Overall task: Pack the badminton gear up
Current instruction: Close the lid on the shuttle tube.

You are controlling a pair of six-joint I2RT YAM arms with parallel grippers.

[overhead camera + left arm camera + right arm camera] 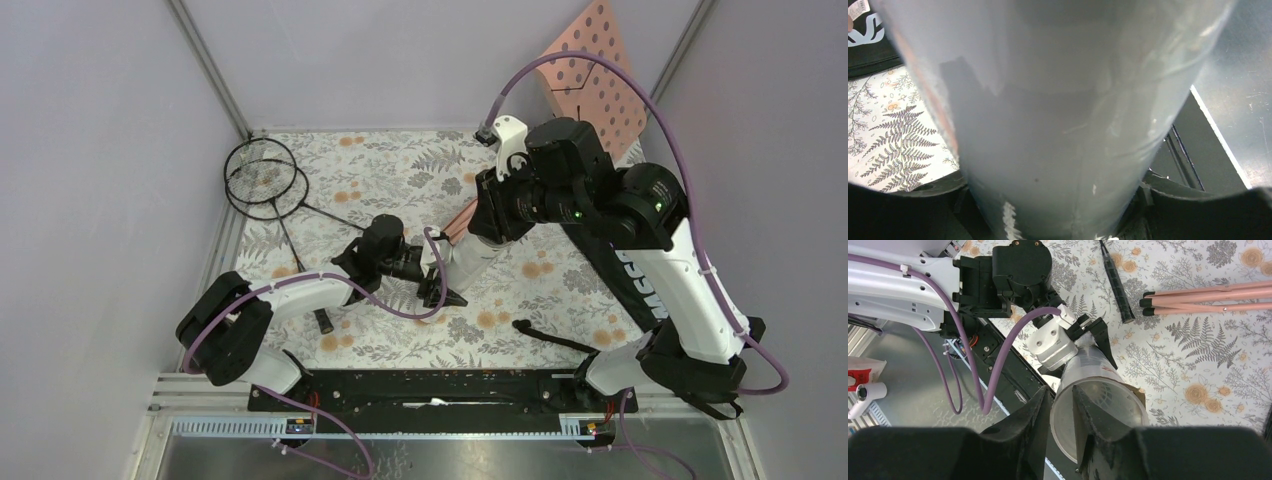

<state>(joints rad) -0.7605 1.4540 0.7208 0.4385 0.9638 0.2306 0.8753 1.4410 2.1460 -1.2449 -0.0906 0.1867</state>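
At mid-table, the left gripper (441, 288) clamps the tube (1093, 362), which fills its own wrist view. The right gripper (1062, 394) straddles the tube's open rim, jaws narrow; whether they pinch it I cannot tell. The right arm hides much of the bag (612, 272), so its white lettering is unreadable. Rackets (262, 175) lie far left.

The left arm (300, 292) lies low, stretched out from its base to the white tube (1095, 367), and the left tool (438, 288) is clamped round the tube's lower part. The right arm (665, 275) rears up and folds over, wrist aimed down at the tube's open end. There the right tool (1060, 402) straddles the rim, one finger outside, one inside, with a sliver of gap on the inner side.
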